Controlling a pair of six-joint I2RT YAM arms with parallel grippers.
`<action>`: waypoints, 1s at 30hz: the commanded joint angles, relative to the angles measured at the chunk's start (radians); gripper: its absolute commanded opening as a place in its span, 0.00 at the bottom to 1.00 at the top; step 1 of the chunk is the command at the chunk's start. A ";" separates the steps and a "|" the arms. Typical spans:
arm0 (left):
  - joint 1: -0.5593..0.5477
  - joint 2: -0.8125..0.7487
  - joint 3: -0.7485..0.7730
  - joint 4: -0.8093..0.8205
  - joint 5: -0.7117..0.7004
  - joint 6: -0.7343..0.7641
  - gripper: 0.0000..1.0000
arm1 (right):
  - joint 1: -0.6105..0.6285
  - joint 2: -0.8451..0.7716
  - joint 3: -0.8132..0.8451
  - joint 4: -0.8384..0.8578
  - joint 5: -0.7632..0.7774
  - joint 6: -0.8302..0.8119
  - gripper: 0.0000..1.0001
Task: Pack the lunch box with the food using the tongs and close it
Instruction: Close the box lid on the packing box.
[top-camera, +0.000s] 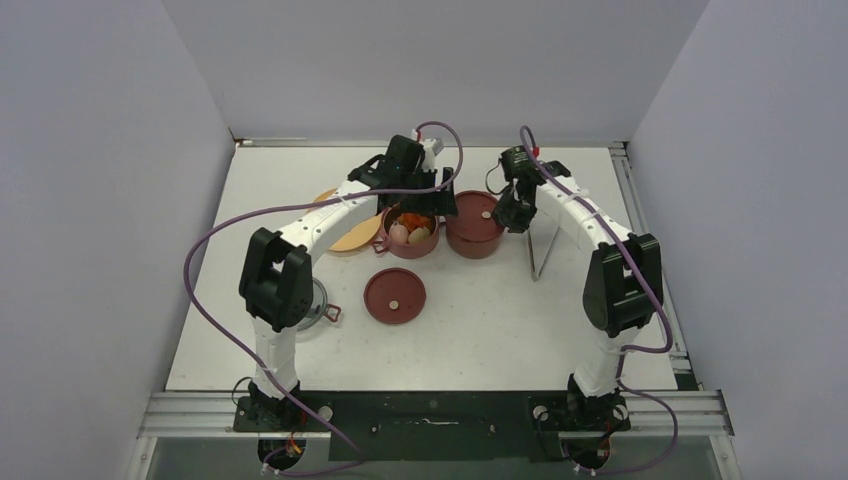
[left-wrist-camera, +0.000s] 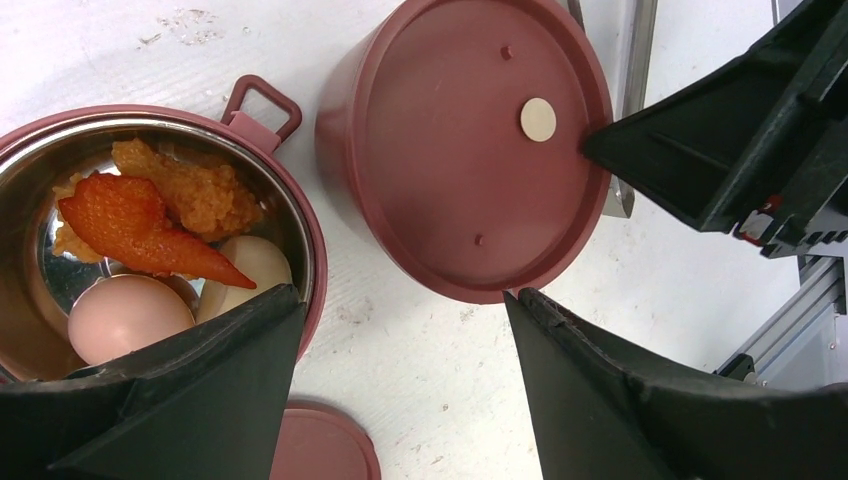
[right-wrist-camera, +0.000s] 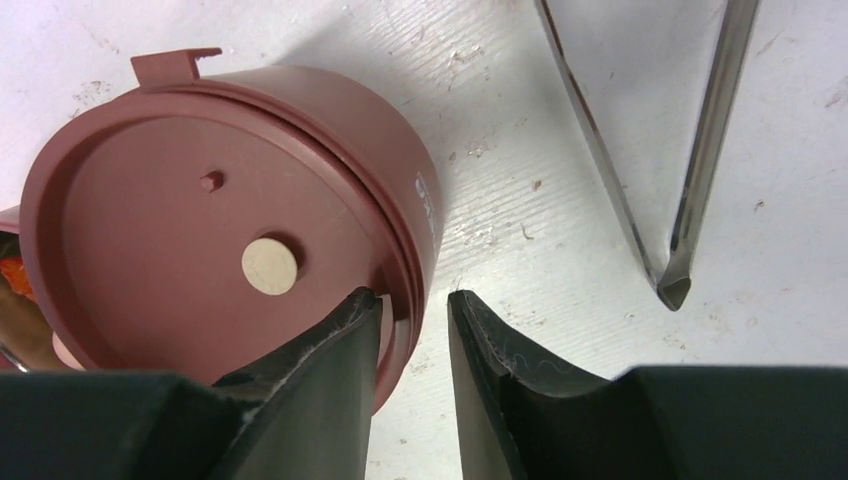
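Note:
An open maroon lunch box tier (top-camera: 410, 238) (left-wrist-camera: 300, 215) holds the food: an orange-red piece (left-wrist-camera: 140, 225), a brown fried piece (left-wrist-camera: 205, 190) and two whitish eggs (left-wrist-camera: 125, 315). Beside it stands a second tier with its flat lid on (top-camera: 474, 222) (left-wrist-camera: 450, 150) (right-wrist-camera: 200, 240). My left gripper (top-camera: 432, 205) (left-wrist-camera: 400, 300) hangs open over the gap between the two tiers, holding nothing. My right gripper (top-camera: 512, 212) (right-wrist-camera: 412, 296) is open a little, one finger over the lid's edge and the other outside the wall. The silver tongs (top-camera: 535, 270) (right-wrist-camera: 676, 285) lie on the table to the right.
A loose maroon disc lid (top-camera: 394, 295) (left-wrist-camera: 320, 445) lies in front of the tiers. A yellow-orange plate (top-camera: 345, 240) sits left of the open tier, partly under my left arm. A grey translucent lid (top-camera: 318, 305) lies by the left arm's elbow. White walls enclose the table.

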 joint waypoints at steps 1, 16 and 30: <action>0.001 -0.043 0.001 0.037 -0.008 0.021 0.76 | -0.015 -0.073 0.003 0.009 0.032 -0.021 0.35; 0.000 -0.095 -0.051 0.102 -0.018 0.018 0.75 | -0.059 -0.361 -0.171 0.208 -0.015 -0.242 0.46; -0.017 -0.019 0.020 0.070 -0.095 0.070 0.63 | -0.097 -0.452 -0.307 0.522 -0.230 -0.521 0.72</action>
